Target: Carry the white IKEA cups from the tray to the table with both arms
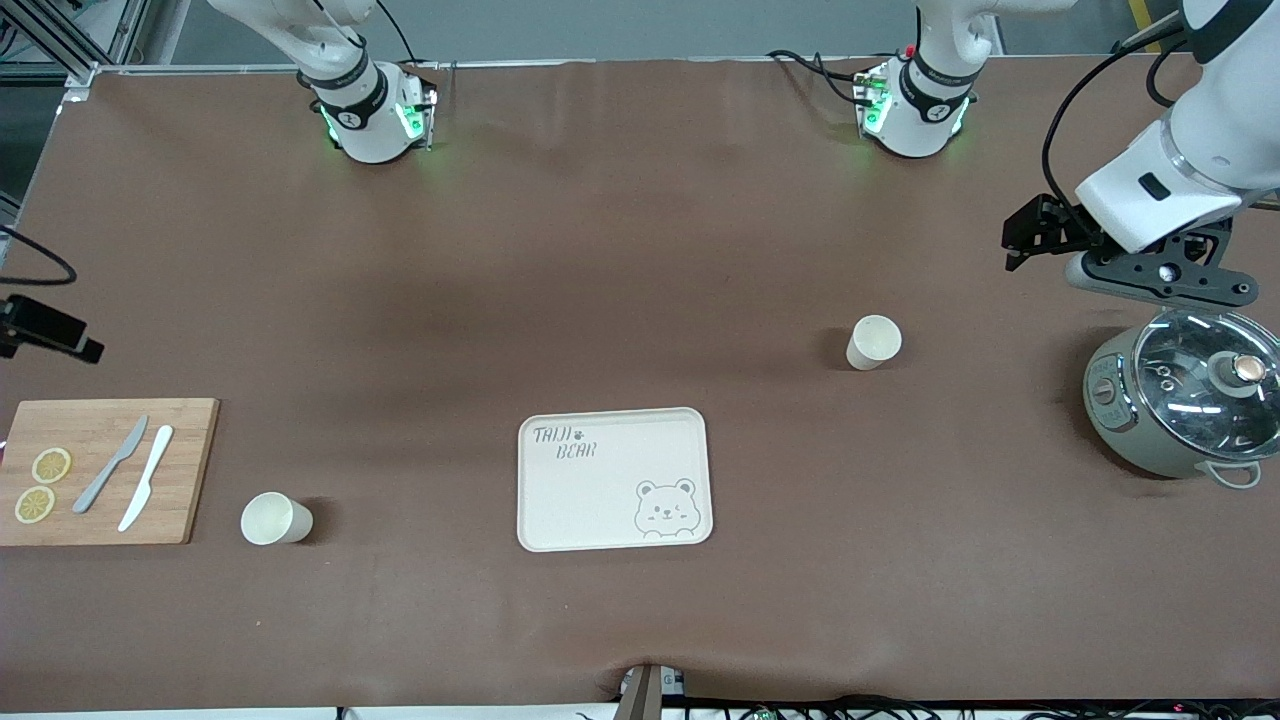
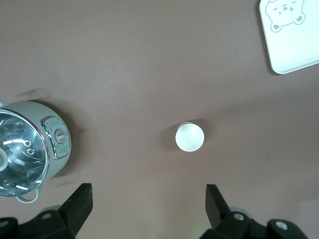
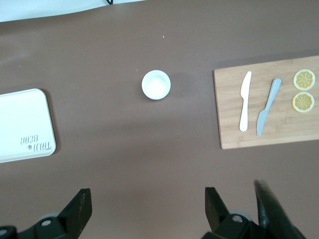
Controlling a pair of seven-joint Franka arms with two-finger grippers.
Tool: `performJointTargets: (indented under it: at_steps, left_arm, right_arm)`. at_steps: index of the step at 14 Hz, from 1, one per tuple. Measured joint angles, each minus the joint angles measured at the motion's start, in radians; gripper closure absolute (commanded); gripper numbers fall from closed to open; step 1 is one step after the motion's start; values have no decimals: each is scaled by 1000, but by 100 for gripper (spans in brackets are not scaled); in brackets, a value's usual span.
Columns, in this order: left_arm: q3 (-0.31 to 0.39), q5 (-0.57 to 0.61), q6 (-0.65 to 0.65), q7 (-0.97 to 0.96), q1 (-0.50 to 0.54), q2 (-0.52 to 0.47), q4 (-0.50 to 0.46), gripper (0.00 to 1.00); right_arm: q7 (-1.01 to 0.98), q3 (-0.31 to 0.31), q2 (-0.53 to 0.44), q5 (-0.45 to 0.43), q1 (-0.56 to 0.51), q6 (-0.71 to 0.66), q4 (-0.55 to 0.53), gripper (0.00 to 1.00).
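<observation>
Cups (image 1: 873, 342) (image 1: 275, 519) off tray (image 1: 612, 480), light, rigid, slippery; pinch rim. Left gripper (image 2: 148, 199), right gripper (image 3: 148, 201) released, empty.

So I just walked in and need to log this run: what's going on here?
Nothing is being handled. Both white cups already stand on the table, off the tray: one cup toward the left arm's end, the other cup beside the cutting board. The tray holds nothing. The left gripper hangs open above the table near the lidded pot; the right gripper is open too, high over the table by its cup.
</observation>
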Motion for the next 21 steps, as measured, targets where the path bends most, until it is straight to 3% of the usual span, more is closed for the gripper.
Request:
performJointTargets:
  at_steps: [3,10,21]
  left_arm:
    - [0,0,0,0,-1,0,0,0]
    - [-1,0,10,0,-3,2,0,0]
    - [0,0,14,0,2,10,0,0]
  right_arm:
    - [8,-1,-57,-3,0,-36,-17,0]
    - [9,0,-195,-32,0,-7,-208,0]
    - [9,9,-220,-37,1,17,-265,0]
